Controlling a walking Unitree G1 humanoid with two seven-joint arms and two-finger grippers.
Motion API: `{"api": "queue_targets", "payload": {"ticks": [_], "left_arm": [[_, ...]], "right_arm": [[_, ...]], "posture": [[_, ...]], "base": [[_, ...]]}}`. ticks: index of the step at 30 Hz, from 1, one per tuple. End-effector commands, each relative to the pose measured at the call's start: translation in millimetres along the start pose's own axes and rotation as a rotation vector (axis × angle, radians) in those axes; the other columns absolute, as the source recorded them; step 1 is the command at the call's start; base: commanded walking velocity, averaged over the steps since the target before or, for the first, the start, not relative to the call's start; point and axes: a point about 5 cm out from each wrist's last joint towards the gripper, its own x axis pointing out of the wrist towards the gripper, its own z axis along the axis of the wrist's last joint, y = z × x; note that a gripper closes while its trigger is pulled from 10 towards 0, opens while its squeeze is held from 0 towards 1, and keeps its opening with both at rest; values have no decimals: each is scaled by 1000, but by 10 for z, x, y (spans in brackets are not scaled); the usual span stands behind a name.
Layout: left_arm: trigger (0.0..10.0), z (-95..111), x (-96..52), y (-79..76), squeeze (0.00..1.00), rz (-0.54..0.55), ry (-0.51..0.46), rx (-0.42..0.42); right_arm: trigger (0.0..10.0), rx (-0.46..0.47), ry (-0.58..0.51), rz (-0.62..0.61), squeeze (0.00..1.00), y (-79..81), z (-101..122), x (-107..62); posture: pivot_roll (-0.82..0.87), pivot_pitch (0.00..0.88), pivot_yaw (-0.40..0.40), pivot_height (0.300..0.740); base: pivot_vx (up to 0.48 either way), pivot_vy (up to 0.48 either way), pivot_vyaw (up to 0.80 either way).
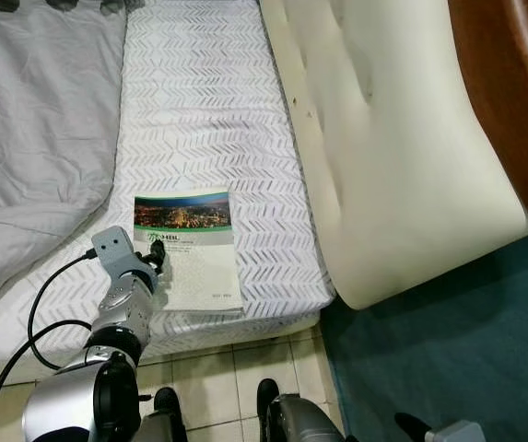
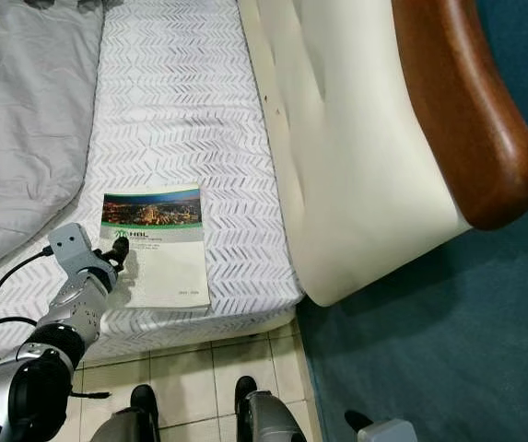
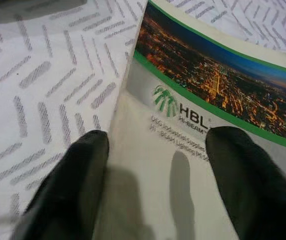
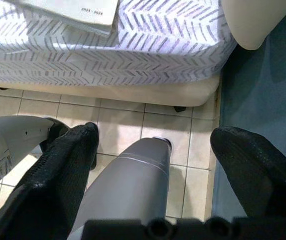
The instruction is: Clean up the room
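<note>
Spread apart, the left hand is poised over a glossy rectangular catalogue lying flat near the bed's side edge on chevron-patterned sheeting. Likewise parted, the right hand is held above pale floor tiles.

A glossy paper catalogue lies on the matt woven bedsheet, beside a polished wooden headboard rim.

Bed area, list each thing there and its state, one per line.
Glossy HBL catalogue with city-night cover: closed, flat near mattress edge.
Grey blanket: rumpled.
White chevron-patterned sheet: smooth.
Left end effector: open, over the catalogue.
Right end effector: open, idle above floor.
</note>
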Motion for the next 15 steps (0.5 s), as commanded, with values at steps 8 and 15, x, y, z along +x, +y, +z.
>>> {"api": "queue_targets", "payload": {"ticks": [8,15], "left_arm": [[10000,-466,-228,536,1000,-9,83,172],[10000,-485,-322,269,1000,-251,-40,276]], "right_arm": [[10000,-23,-124,-60,0,-318,91,684],[10000,-36,-260,-77,0,-534,439,1090]], "posture": [[-192,111,-15,740],[-66,0,2,740]], "base": [[0,0,0],[0,0,0]]}}
